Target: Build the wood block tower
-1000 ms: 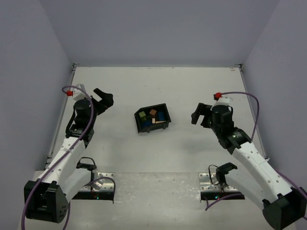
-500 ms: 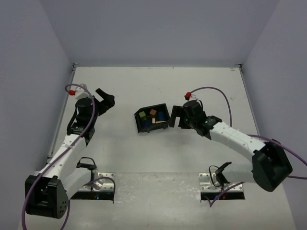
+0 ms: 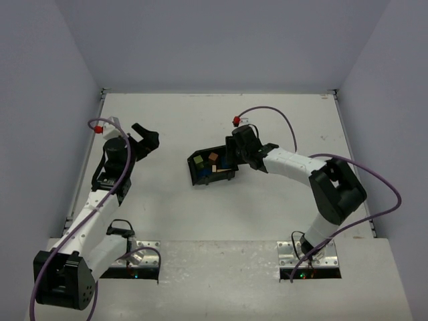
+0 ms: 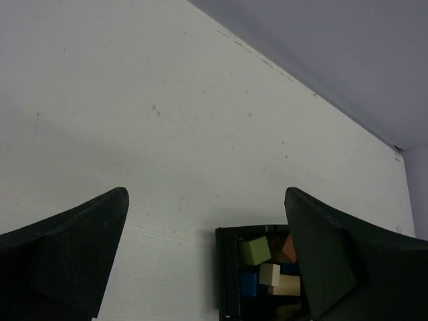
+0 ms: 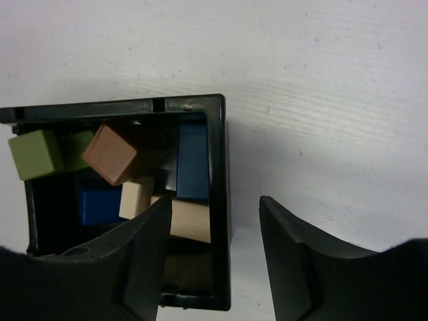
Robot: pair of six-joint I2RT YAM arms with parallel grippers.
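Two arms, one of them busy: the right gripper [image 5: 215,200] has swung in from the far right of the bench [image 3: 167,214], where it sat a second ago, and now hangs over the right wall of the bin [image 5: 224,167]. Its jaws are spread and hold nothing, one finger above the bin's inside and the other above bare bench outside. The blocks [image 3: 212,160] lie jumbled in the bin, which sits near mid-bench, and the wrist view shows a brown block [image 5: 114,152], a green block [image 5: 35,154], a blue block [image 5: 194,157] and a tan block [image 5: 190,221]. No tower stands yet. The pose suggests the arm will either grip the wall to tip the bin or reach in for a block, so building has barely begun. Against the earlier frames, the bin and its load sit where they were. The left gripper [image 3: 146,139], also spread and empty, has scarcely shifted and stays well apart from the bin on the left.
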